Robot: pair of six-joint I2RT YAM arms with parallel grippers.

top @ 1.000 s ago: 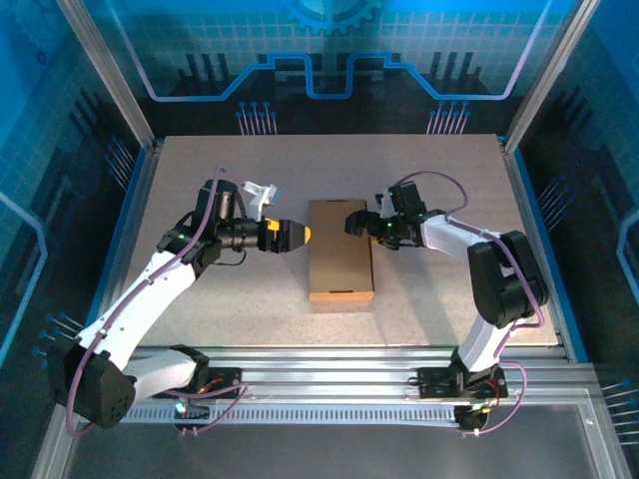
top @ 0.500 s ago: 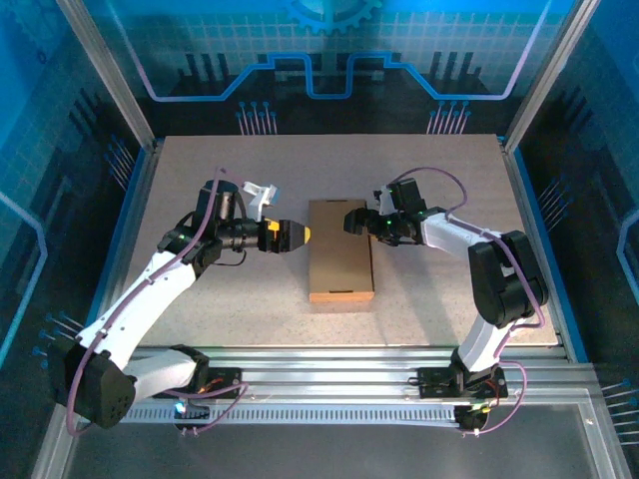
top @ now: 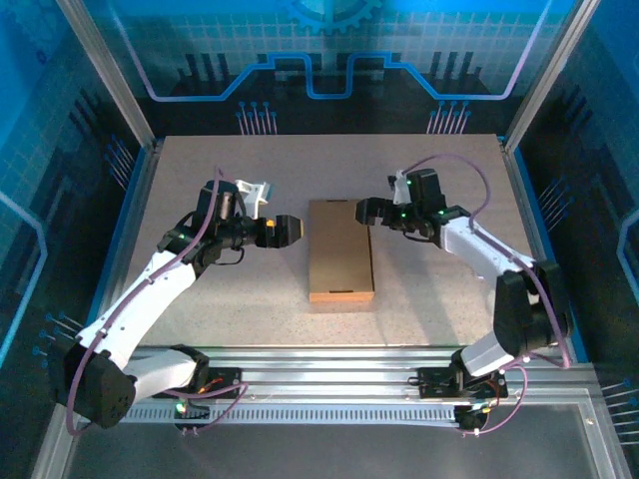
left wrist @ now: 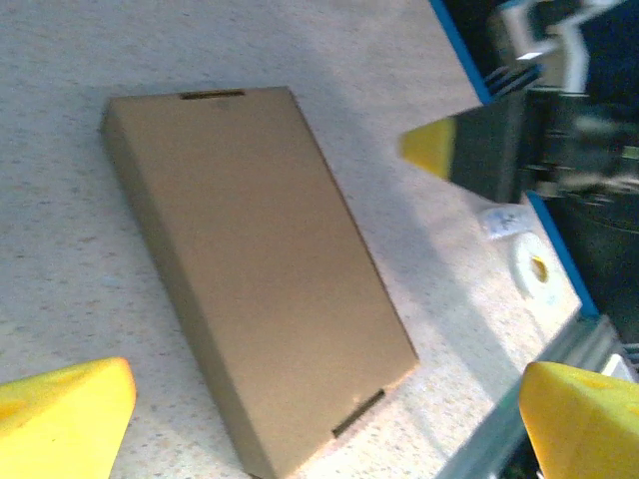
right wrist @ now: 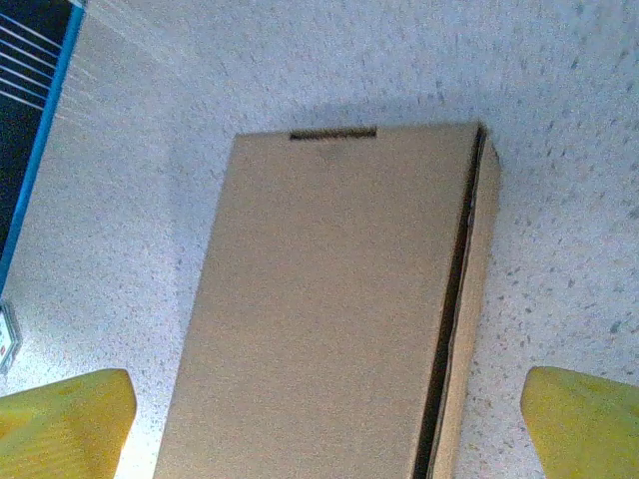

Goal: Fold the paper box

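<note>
We pull left gripper [top: 288, 231] and right gripper [top: 365, 211] off the paper box [top: 340, 249], jaws spread; folding looks done.

A robotics lab test cell: left arm [top: 150, 289] and right arm [top: 479, 249] bolted to an aluminium rail [top: 329, 364] beside a speckled worktop [top: 200, 170], fenced by metal posts [top: 105, 70] and blue circuit-patterned panels [top: 329, 50].

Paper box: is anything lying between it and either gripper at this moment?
Nothing visible does. The paper box lies flat on the table, with the open left gripper just off its left edge and the open right gripper hovering by its far right corner. Both gaps hold only bare surface.
</note>
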